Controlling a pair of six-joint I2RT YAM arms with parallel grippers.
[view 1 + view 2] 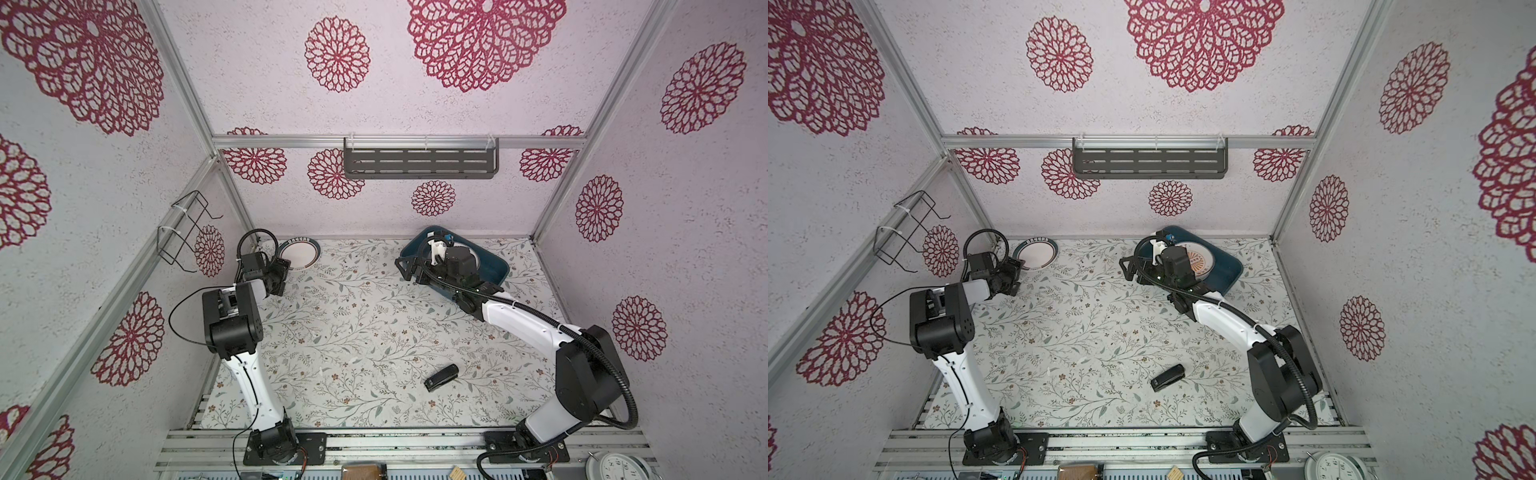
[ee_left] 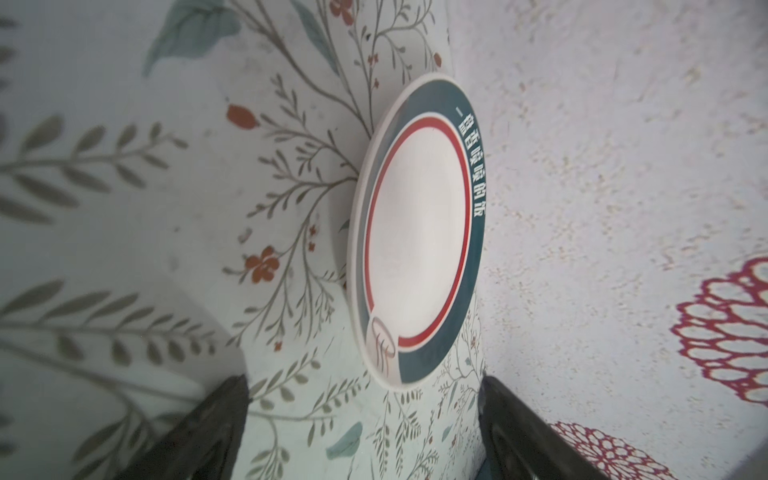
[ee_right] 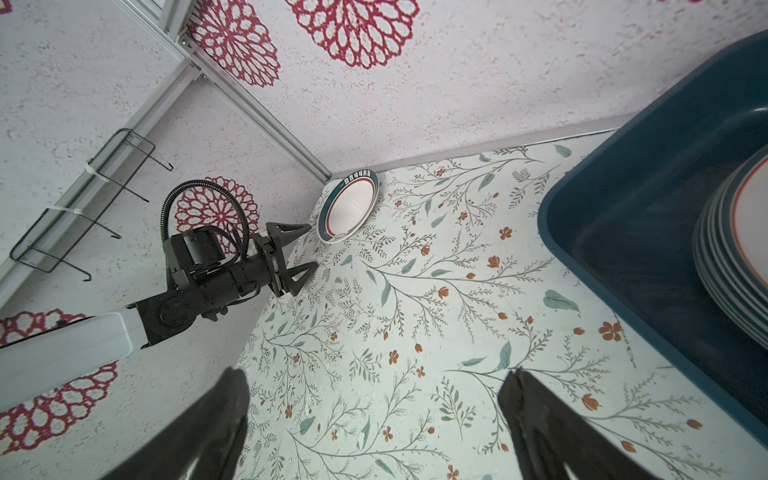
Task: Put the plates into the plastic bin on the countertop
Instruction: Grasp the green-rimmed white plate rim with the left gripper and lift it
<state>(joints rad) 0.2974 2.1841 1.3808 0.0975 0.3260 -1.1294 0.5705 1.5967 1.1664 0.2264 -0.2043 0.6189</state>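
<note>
The plate (image 1: 298, 252) with the dark teal lettered rim lies flat on the surface (image 1: 353, 332) in the far left corner, its far edge at the foot of the far wall (image 1: 374, 208); whether it touches the wall I cannot tell. The other plates (image 3: 731, 257) sit stacked in the bin (image 1: 494, 266) at the far right, so this one looks like the last to move.

The left hand (image 3: 311, 246) is just beside the plate's near left edge, its fingers spread, holding nothing and not touching it. The right hand (image 3: 374, 399) hovers by the bin's near left side, also spread wide and empty.

The main risk is the pickup. The plate is flat with a low, smooth rim, so a finger probably has to slip under its edge. If it comes in too high, it will likely push the plate against the wall or spin it deeper into the corner, where there is little room to reach. A thin pinch on glazed ceramic may also slip, and the plate could drop and chip.

The carry is the next risk: the way to the bin crosses the whole far side, and the right arm stands at the bin's left side, so the arms may clash there. Letting go too high above the stack could crack a plate or knock the pile askew.
</note>
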